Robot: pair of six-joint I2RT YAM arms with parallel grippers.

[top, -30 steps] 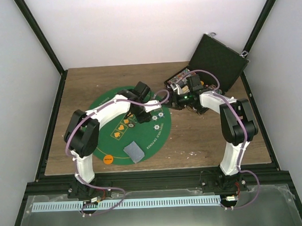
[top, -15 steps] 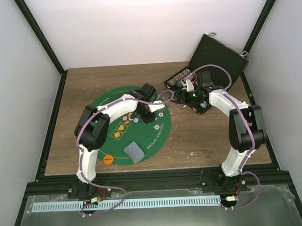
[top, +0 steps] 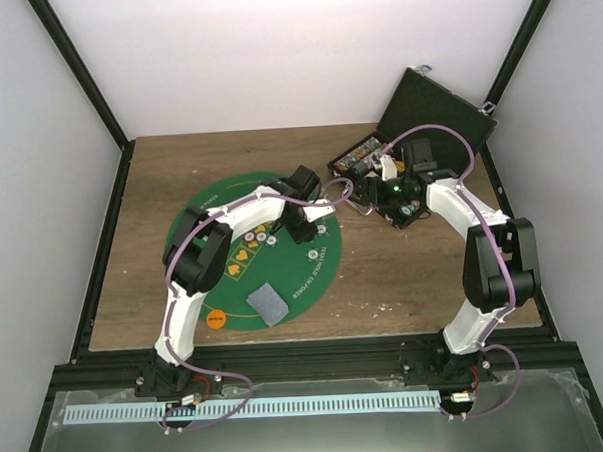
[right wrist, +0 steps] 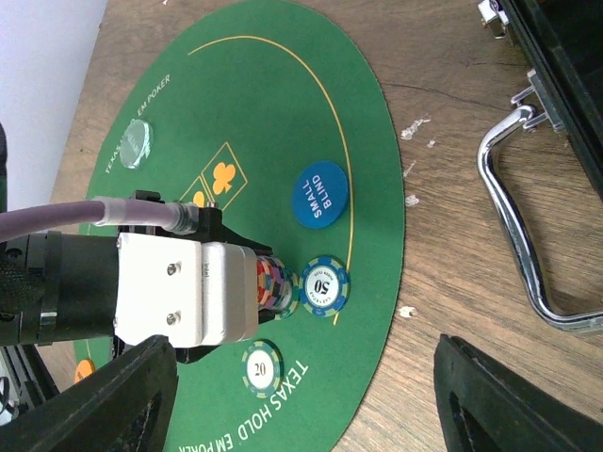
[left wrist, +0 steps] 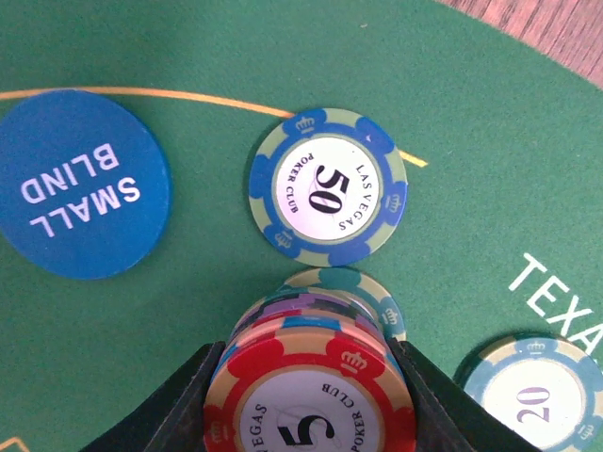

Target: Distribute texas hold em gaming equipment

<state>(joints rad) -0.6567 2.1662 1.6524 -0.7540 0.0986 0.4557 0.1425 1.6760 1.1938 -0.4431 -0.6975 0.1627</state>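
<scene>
Left gripper [left wrist: 306,381]: partly closed, fingers [left wrist: 188,400] pinching both sides of a short stack of multicoloured striped poker chips [left wrist: 311,414], red chip marked 5 on top. Held low over the round green felt mat [left wrist: 471,113]; cannot tell whether touching the felt. Just beyond the stack, flat on the mat: blue-and-cream striped chip marked 50 [left wrist: 328,185]. Near that, not touching: flat blue round disc [left wrist: 80,184] lettered SMALL BLIND. On the opposite side from the disc, also flat on the felt: pale teal striped chip marked 20 [left wrist: 532,395]. Right gripper [right wrist: 306,348]: jaws spread wide, nothing between them, hovering over the open black hinged rectangular case [top: 432,115] at the far right of the brown wooden table [top: 404,272]. Beside the mat, on bare wood: the case's chrome handle [right wrist: 528,235]. On the mat's near side: grey-blue-backed rectangular playing card [top: 267,303], one or several cannot tell. At the near-left rim, well apart from the chips: flat orange round disc [top: 216,318].
</scene>
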